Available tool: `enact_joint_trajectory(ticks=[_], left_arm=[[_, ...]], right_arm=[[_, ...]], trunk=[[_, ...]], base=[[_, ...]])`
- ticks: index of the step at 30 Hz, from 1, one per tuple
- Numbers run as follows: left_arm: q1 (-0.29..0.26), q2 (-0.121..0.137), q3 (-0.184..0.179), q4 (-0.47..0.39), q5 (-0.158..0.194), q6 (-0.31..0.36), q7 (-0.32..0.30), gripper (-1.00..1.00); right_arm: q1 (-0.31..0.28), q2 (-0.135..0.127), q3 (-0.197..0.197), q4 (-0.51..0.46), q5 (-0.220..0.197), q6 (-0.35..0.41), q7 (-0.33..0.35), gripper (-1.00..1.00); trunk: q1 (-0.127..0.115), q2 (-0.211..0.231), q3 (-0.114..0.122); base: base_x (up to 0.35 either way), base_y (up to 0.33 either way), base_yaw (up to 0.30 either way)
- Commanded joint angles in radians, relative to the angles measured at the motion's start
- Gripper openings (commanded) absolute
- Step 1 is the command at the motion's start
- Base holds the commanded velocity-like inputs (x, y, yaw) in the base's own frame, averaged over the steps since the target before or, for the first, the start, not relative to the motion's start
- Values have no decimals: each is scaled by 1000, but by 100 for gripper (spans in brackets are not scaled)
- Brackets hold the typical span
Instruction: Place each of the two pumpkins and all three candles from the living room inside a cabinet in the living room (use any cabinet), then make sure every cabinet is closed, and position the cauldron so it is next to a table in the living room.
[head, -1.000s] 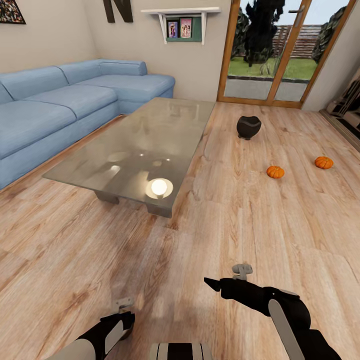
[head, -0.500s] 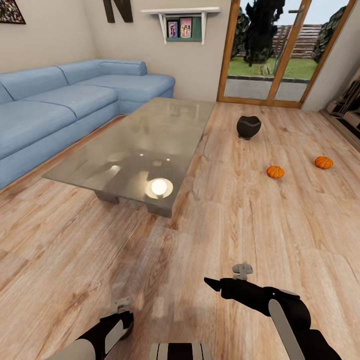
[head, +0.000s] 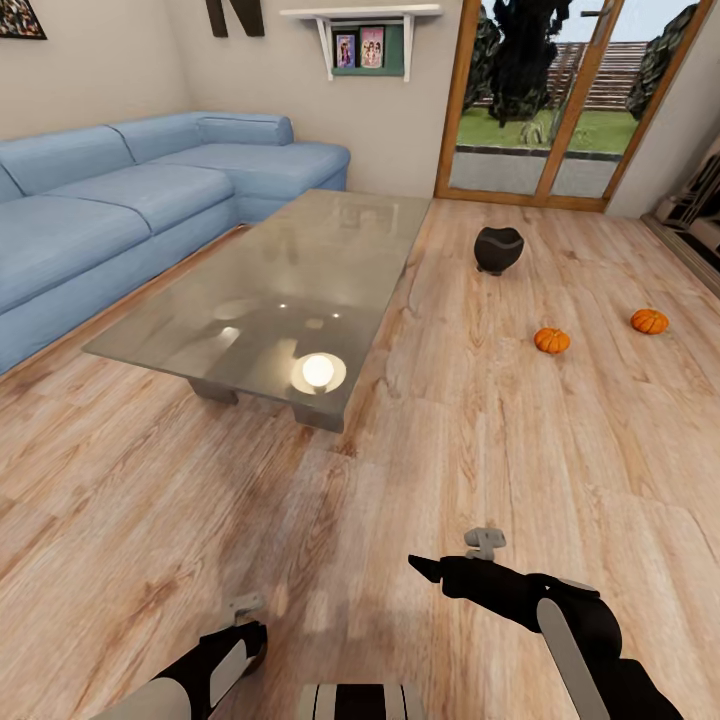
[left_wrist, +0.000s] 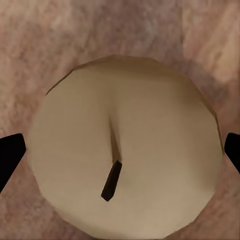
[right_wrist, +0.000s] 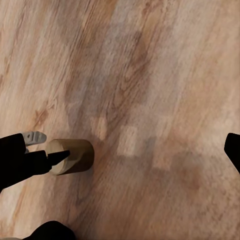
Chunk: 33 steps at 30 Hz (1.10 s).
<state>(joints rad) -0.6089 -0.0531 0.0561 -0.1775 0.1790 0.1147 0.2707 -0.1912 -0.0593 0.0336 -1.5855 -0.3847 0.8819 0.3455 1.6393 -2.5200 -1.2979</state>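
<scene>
Candle step in hand: the left gripper (left_wrist: 120, 150) grasps a candle (left_wrist: 125, 145). The right gripper's (right_wrist: 120, 150) jaws are spread, empty. Next, carry it to a cabinet.

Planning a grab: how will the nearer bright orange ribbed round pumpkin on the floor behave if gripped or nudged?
The nearer orange pumpkin looks round and squat, so a nudge probably rolls it across the wood plank floor. Its ribs may aid a grip.
</scene>
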Motion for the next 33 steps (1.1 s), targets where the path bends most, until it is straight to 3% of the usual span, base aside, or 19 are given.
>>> enact_joint_trajectory(ticks=[1,19,23,33], left_arm=[[0,-1,5,-2,4,4,6,100],[0,-1,4,0,0,-1,20,100],[0,-1,4,0,0,-1,15,100],[0,-1,2,1,-1,0,8,100]], right_arm=[[-1,-1,0,-1,4,3,5,100],[-1,-1,0,-1,4,3,5,100],[-1,-1,0,-1,4,3,6,100],[-1,-1,0,-1,4,3,6,100]], trunk=[[0,0,-1],[1,-1,-8],[3,-2,-24],[3,-2,-24]], base=[[0,0,0],[0,0,0],[0,0,0],[0,0,0]])
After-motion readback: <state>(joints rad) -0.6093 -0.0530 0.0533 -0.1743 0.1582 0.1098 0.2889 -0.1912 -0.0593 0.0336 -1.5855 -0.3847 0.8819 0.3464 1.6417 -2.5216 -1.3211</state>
